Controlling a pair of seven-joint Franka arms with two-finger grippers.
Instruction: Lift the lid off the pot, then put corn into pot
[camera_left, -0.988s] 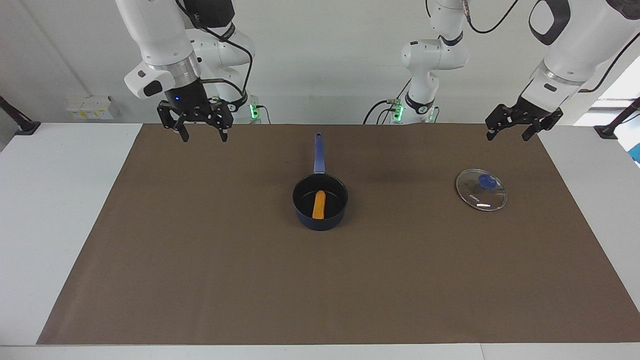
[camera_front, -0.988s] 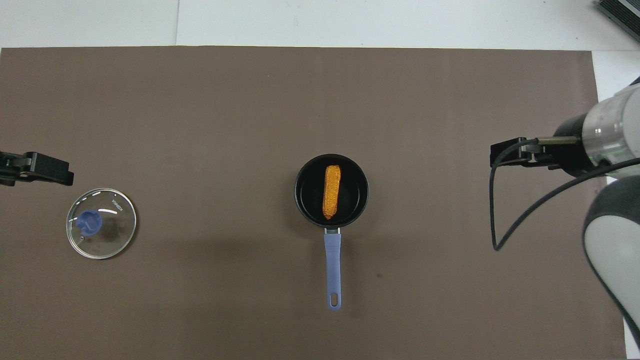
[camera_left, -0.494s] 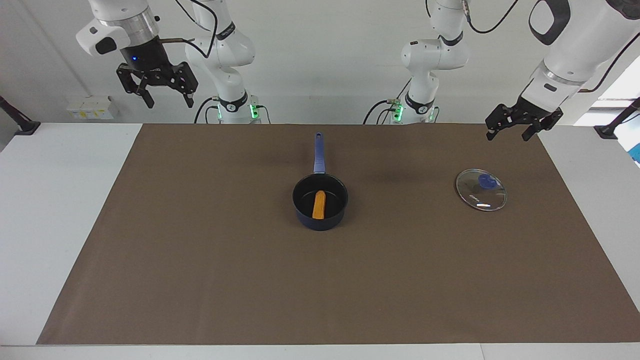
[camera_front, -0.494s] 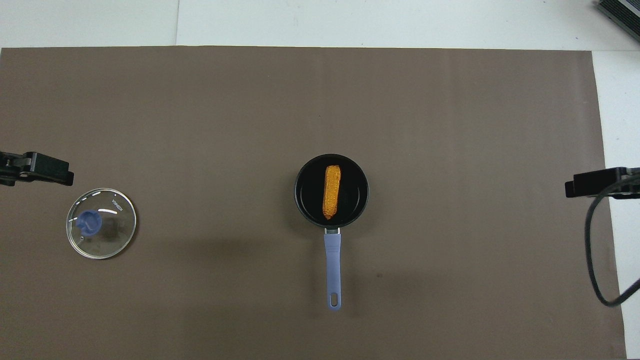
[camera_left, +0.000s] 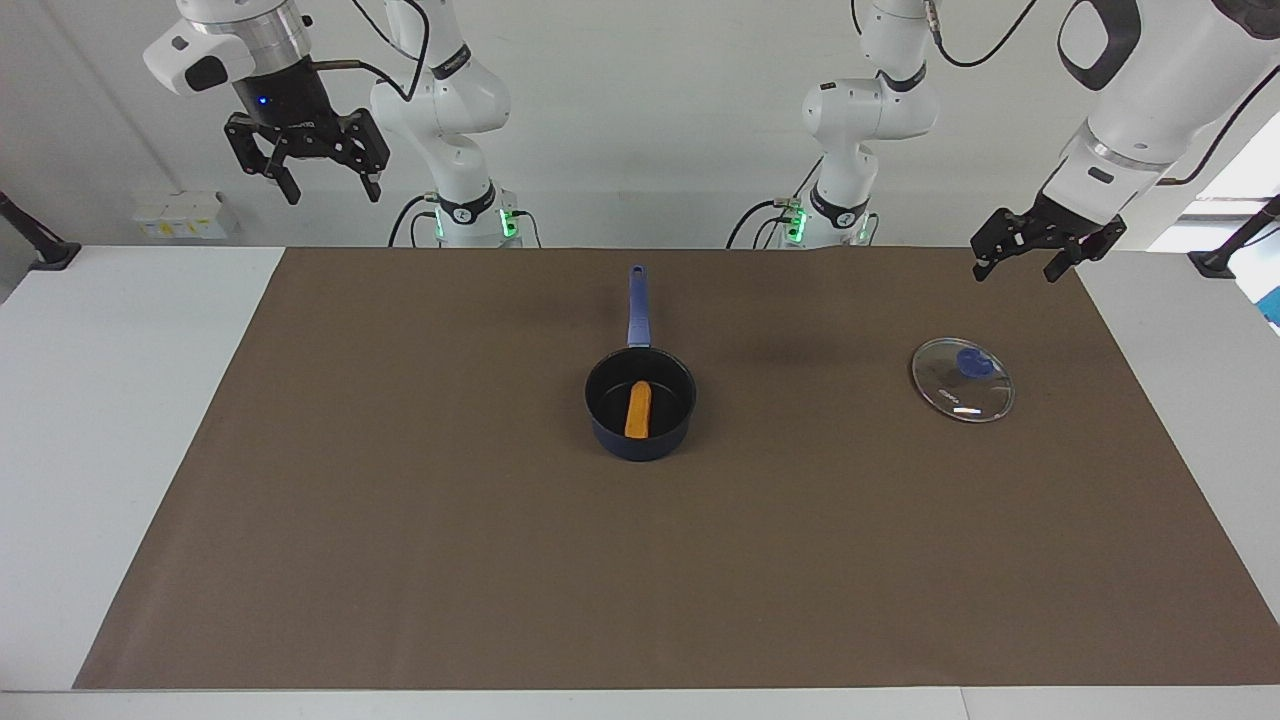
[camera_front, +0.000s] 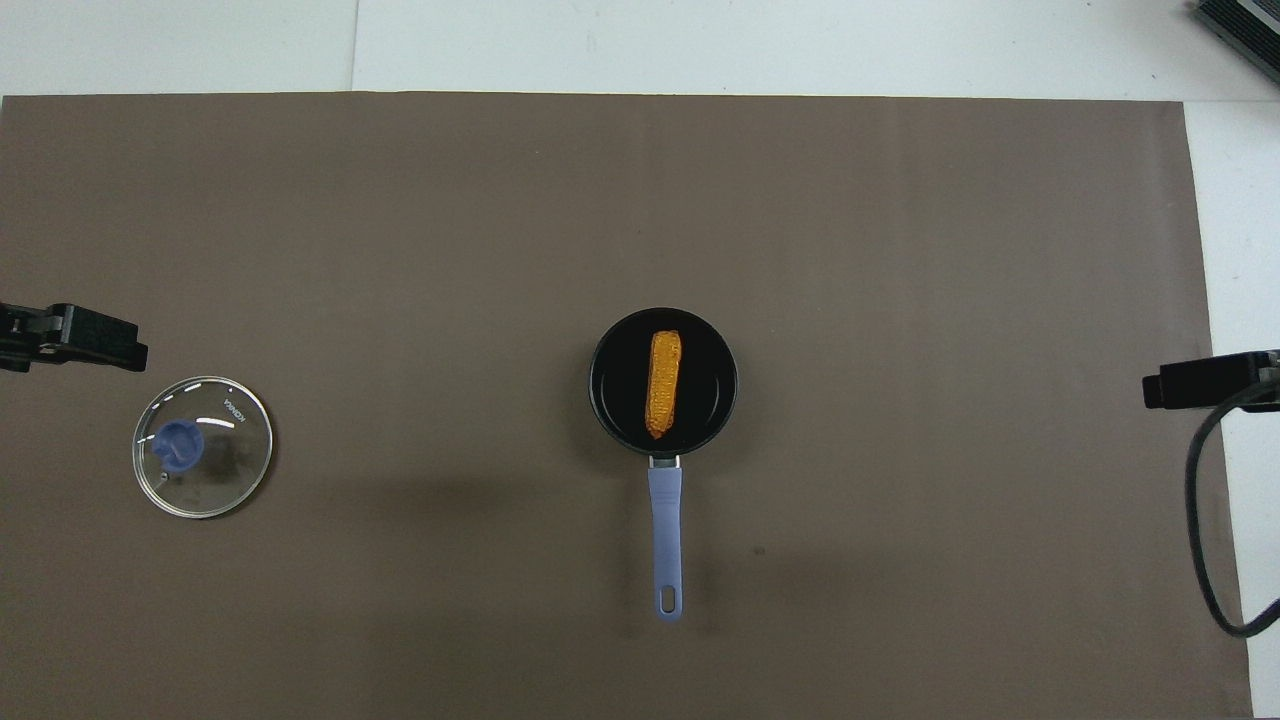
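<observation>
With the lid (camera_left: 962, 380) lying flat on the brown mat (camera_left: 400, 520) and the corn (camera_left: 638, 409) already resting inside the pot (camera_left: 640, 403), looks finished on both counts: lid off, cob in. Nothing left to do, judging by the layout, beyond perhaps parking the arms.

Pot standing about mid-mat, slightly toward the robots' edge, long straight handle pointing at the robots. Lid well apart from it, near the mat edge at the left arm's end. Corn lying lengthwise on the pot floor, roughly in line with the handle, clear of the rim.

Left gripper (camera_left: 1023, 258) hanging released and empty over the mat at the left arm's end, just beyond the lid as seen from the robots, touching nothing. Right gripper (camera_left: 307, 160) raised high, likewise spread wide and holding nothing, up over the mat's side edge at the right arm's end, about midway along it.

As for materials: pot a dark navy shell with a matte black inside, round and shallow-walled, handle a paler blue with a hanging hole at its tip. Lid a clear glass disc with a thin metal rim, blue knob set on it, small white mark and lettering showing. Corn orange-yellow, short, bumpy, cylindrical. Mat flat, dull, without sheen, over a plain white worktop (camera_left: 120, 420).
</observation>
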